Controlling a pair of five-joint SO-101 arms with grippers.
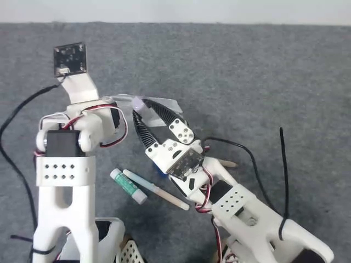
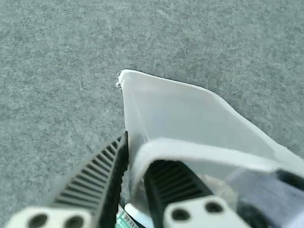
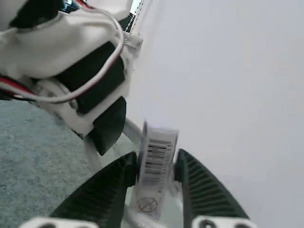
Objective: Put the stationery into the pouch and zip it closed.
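Note:
The translucent pouch (image 1: 164,103) is held up off the grey mat between the two arms. My left gripper (image 2: 137,156) is shut on the pouch's (image 2: 190,118) rim, with one black finger (image 2: 102,171) outside and the other inside. My right gripper (image 1: 143,108) is at the pouch's opening, its fingers parting around a small white stationery item (image 3: 156,149) with a barcode label; the same item looks pale lavender (image 1: 138,103) from above. A green-and-white glue stick (image 1: 128,186) and a slim pale pen (image 1: 156,189) lie on the mat between the arm bases.
A blue object (image 1: 163,169) lies partly hidden under the right arm, and a wooden stick (image 1: 228,163) pokes out beside it. Black cables (image 1: 282,164) trail right of that arm. Grey mat (image 1: 263,71) stretches open toward the back and right.

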